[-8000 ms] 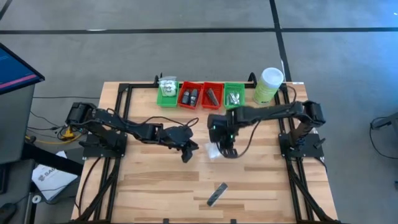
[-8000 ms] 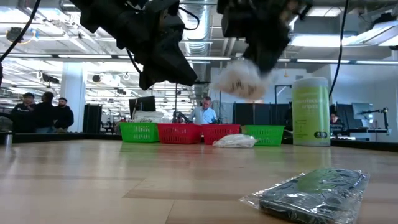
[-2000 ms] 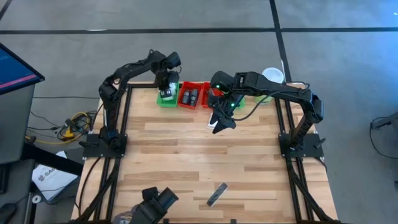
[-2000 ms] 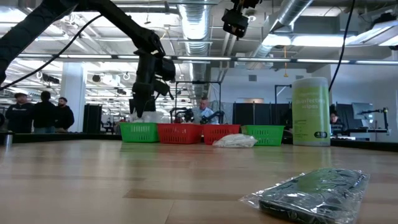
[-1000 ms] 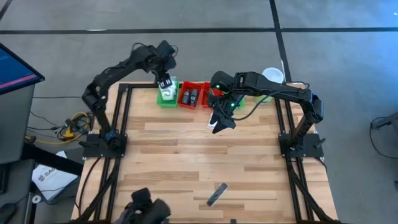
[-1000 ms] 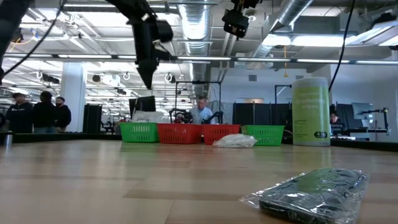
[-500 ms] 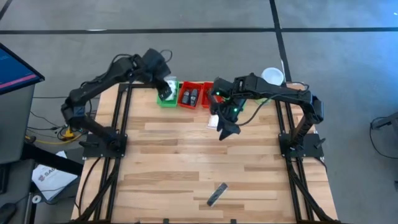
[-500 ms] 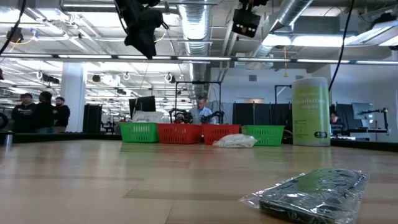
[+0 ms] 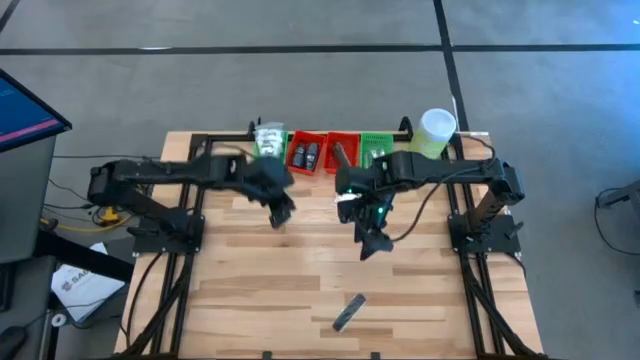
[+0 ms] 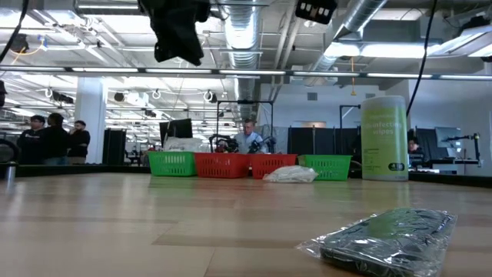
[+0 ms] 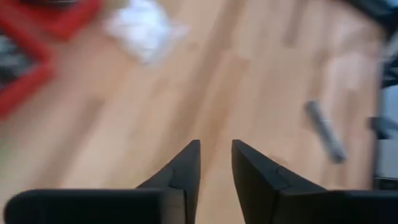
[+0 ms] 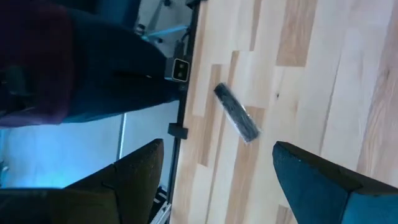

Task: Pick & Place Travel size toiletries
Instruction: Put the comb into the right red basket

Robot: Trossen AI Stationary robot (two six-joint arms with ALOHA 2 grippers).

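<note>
A white soft packet (image 9: pixel 344 201) lies on the table in front of the trays, and shows as a white packet (image 10: pixel 290 175) in the low view and as a blurred white shape (image 11: pixel 143 22) in the left wrist view. A dark grey flat bar (image 9: pixel 348 312) in clear wrap lies near the front edge, also seen as a wrapped bar (image 10: pixel 388 238), a bar (image 11: pixel 324 130) and a bar (image 12: pixel 236 113). My left gripper (image 9: pixel 279 216) hangs above the table's middle left, its fingers (image 11: pixel 216 155) narrowly apart and empty. My right gripper (image 9: pixel 368 244) hangs wide open (image 12: pixel 217 149) between packet and bar.
Along the far edge stand a green tray (image 9: pixel 268 150), two red trays (image 9: pixel 305 153) and another green tray (image 9: pixel 377 150), with a pale green canister (image 9: pixel 433 135) at the far right. People stand in the room beyond the table. Bare wood lies around the bar.
My left gripper has swung from above the far-left green tray toward the near edge and the right, out over the table's middle, tipping and turning as it went. My right gripper has moved toward the near edge, away from the trays and past the white packet.
</note>
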